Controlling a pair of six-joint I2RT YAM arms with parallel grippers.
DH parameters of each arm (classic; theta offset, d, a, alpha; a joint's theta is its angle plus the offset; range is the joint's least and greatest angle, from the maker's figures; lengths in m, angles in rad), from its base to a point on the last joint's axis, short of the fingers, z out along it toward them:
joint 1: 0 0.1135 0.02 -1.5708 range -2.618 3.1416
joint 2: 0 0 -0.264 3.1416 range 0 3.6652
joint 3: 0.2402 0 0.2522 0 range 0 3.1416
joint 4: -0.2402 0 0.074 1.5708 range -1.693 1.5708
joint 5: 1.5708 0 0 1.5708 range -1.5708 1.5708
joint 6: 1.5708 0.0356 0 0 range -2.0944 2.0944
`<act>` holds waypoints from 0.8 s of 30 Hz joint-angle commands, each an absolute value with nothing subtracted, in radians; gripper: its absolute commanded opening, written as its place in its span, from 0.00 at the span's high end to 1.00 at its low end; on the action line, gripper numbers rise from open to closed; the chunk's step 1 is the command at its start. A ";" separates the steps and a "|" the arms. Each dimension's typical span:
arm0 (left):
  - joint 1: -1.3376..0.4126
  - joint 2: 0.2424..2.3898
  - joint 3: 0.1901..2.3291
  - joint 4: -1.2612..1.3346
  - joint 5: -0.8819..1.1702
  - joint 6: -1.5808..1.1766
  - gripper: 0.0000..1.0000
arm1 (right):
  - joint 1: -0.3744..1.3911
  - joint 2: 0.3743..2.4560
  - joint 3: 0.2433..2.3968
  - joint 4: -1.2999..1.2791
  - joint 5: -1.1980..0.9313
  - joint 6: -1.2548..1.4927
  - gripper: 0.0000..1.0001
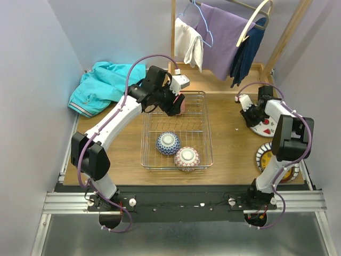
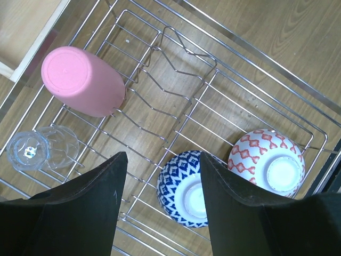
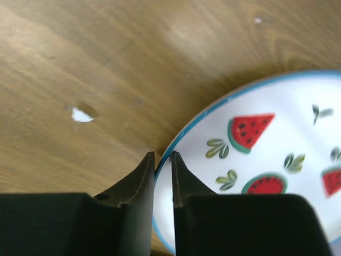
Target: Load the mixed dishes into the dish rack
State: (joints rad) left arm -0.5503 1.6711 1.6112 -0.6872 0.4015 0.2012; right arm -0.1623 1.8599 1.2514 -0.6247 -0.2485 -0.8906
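White plate with watermelon motifs (image 3: pixel 277 160) laid on wooden bench (image 3: pixel 80 64) right of silver wire dish rack (image 1: pixel 208 133), blue rim pinched by right jaws, left jaws spread above rack, pink cup (image 2: pixel 82 80), small clear glass (image 2: pixel 40 149), upturned blue-patterned bowl (image 2: pixel 184 192) and pink-patterned bowl (image 2: pixel 266 160) set inside

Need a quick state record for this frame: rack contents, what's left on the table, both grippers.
in dish rack: pink cup, clear glass, blue-patterned bowl, pink-patterned bowl
bowls: upside down, side by side
on table, right of rack: watermelon plate, striped plates
left gripper: open, empty, above the rack
right gripper: fingers closed on the watermelon plate's rim
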 commanded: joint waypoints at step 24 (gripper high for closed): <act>-0.554 1.569 1.509 -0.653 0.337 0.247 0.34 | 0.216 1.697 1.164 -0.919 -0.517 -0.658 0.62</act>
State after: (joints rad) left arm -0.5503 1.5970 1.5124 -0.6674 0.3580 0.2291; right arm 0.2054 1.7218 1.1080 -0.8257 -0.4431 -0.7506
